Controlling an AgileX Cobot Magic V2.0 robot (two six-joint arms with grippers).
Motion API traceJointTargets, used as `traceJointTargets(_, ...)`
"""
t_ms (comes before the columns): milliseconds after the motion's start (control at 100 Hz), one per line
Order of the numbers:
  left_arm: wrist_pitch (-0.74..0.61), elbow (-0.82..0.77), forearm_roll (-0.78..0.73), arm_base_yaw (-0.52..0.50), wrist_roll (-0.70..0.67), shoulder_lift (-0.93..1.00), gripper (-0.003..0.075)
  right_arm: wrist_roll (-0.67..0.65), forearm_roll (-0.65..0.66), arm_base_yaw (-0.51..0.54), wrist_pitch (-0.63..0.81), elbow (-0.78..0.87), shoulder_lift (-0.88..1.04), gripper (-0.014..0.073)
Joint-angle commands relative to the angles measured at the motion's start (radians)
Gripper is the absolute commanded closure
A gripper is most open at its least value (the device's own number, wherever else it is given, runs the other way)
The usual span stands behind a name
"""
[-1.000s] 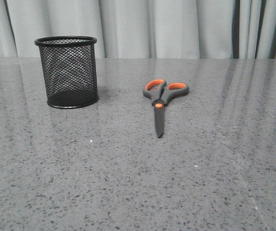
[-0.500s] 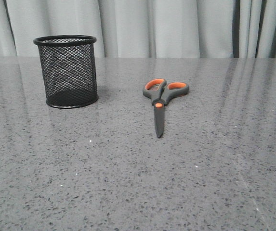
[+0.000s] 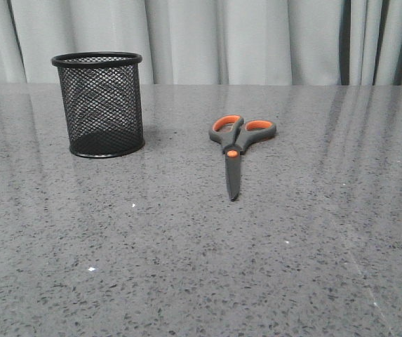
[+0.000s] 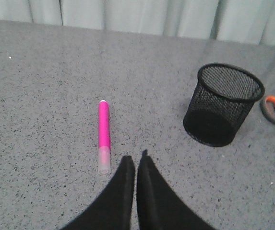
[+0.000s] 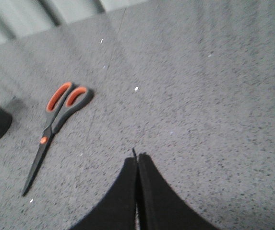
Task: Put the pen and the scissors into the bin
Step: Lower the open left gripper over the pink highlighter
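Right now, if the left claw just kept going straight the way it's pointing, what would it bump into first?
Probably only bare table. The left gripper, fingers together, points between the pen and the bin, touching neither. The pen lies nearest that line, but depth is hard to judge from this view.

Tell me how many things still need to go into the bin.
2: the pen lies on the table left of the bin, and the scissors lie to its right.

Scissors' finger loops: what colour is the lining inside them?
Orange, inside dark grey handles on the scissors; the front view shows it best.
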State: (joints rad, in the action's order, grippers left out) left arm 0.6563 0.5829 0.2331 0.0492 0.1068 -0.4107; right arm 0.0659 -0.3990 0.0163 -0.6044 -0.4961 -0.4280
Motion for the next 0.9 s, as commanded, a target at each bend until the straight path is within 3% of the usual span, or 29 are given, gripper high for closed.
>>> traceJointTargets(0, 0.026, 0.095, 0.000, -0.003, 0.033, -0.073, 0.0742, 0.022, -0.002, -0.015, -0.021, -0.107, -0.091, 0.0660)
traceJointTargets(460, 0.057, 0.155, 0.061, -0.003, 0.053, -0.134, 0.0741, 0.050, -0.022, -0.030, -0.117, -0.266, -0.290, 0.0645)
traceJointTargets(580, 0.053, 0.155, 0.065, -0.003, 0.053, -0.138, 0.0686, 0.096, -0.071, -0.030, -0.119, -0.268, -0.292, 0.0491)
traceJointTargets(730, 0.055, 0.155, 0.089, -0.003, 0.053, -0.171, 0.0470, 0.111, -0.090, -0.030, -0.119, -0.268, -0.292, 0.0200)
traceJointTargets(820, 0.059, 0.155, 0.114, -0.003, 0.053, -0.198, 0.0374, 0.111, -0.090, -0.030, -0.119, -0.268, -0.292, 0.0171)
traceJointTargets(890, 0.062, 0.157, 0.142, -0.003, 0.067, -0.220, 0.0368, 0.111, -0.092, -0.030, -0.119, -0.268, -0.292, 0.0173)
